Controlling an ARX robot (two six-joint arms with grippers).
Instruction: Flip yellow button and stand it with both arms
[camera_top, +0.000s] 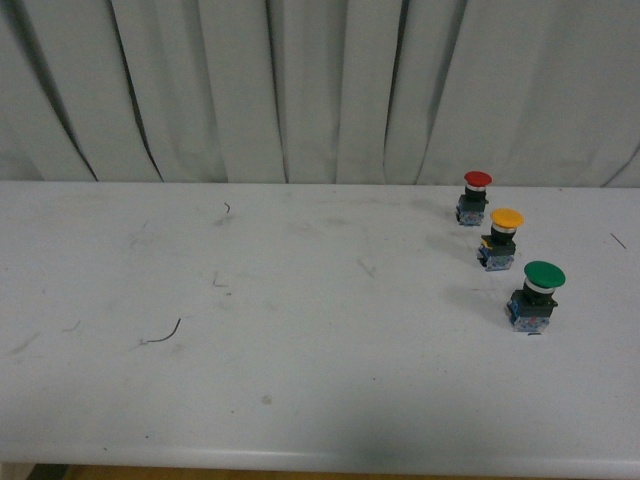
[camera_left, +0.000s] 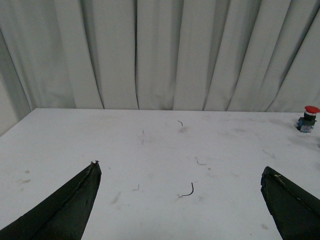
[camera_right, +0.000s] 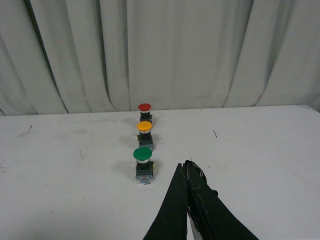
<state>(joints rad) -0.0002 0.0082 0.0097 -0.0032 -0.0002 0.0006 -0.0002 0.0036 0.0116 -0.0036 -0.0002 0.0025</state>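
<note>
The yellow button (camera_top: 501, 240) stands upright on its blue-black base, cap up, at the right of the white table (camera_top: 300, 330). It is in a row between the red-capped button (camera_top: 474, 197) and the green-capped button (camera_top: 535, 296). It also shows in the right wrist view (camera_right: 145, 134). My right gripper (camera_right: 183, 166) is shut and empty, short of the green button (camera_right: 143, 163). My left gripper (camera_left: 180, 170) is open and empty over the bare table. No arm shows in the front view.
A grey pleated curtain (camera_top: 320, 90) hangs behind the table. A small curved dark wire scrap (camera_top: 165, 333) lies at the left; it also shows between the left fingers (camera_left: 188, 190). The red button shows at the edge of the left wrist view (camera_left: 308, 118).
</note>
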